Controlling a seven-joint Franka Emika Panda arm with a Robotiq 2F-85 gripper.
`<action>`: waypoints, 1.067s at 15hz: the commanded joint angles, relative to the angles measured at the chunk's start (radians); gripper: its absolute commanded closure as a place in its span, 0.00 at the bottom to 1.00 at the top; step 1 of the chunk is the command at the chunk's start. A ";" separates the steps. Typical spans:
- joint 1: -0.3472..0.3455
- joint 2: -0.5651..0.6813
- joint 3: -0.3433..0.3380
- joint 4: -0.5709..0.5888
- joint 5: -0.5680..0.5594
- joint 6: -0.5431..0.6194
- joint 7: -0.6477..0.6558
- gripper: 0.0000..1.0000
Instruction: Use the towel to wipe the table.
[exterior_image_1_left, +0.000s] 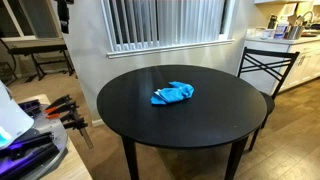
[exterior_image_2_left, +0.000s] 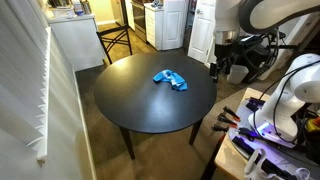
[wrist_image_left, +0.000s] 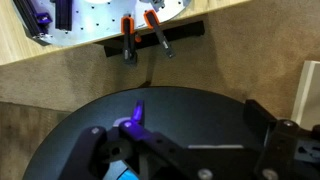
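In an exterior view: blue towel (exterior_image_1_left: 172, 94) crumpled just right of frame centre on the round black tabletop (exterior_image_1_left: 130, 110). Only part of the arm in sight here. Orange clamps (exterior_image_1_left: 68, 108) at lower left, a chair (exterior_image_1_left: 265, 65) at upper right.

In an exterior view: towel (exterior_image_2_left: 169, 79) above frame centre on the tabletop (exterior_image_2_left: 140, 105). Gripper (exterior_image_2_left: 222, 68) at right of frame, near the tabletop's right-hand rim and well apart from the cloth. Cannot tell its opening from this angle.

Wrist view: gripper (wrist_image_left: 190, 150) along the bottom edge, fingers (wrist_image_left: 95, 150) spread wide with nothing between. Dark tabletop (wrist_image_left: 220, 110) across the middle, clamps (wrist_image_left: 140, 35) near top centre. Small blue patch at the bottom edge, too small to name.

Judged as the opening step: towel ungrasped, no wiping begun. Next move, probably: travel over the cloth, lower onto its bunched middle, close on a fold, then press down and sweep.
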 joint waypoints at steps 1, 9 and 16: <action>0.004 0.001 -0.005 0.002 -0.003 -0.003 0.002 0.00; -0.036 0.127 -0.007 0.081 -0.066 0.034 0.002 0.00; -0.103 0.462 -0.077 0.291 -0.185 0.351 0.037 0.00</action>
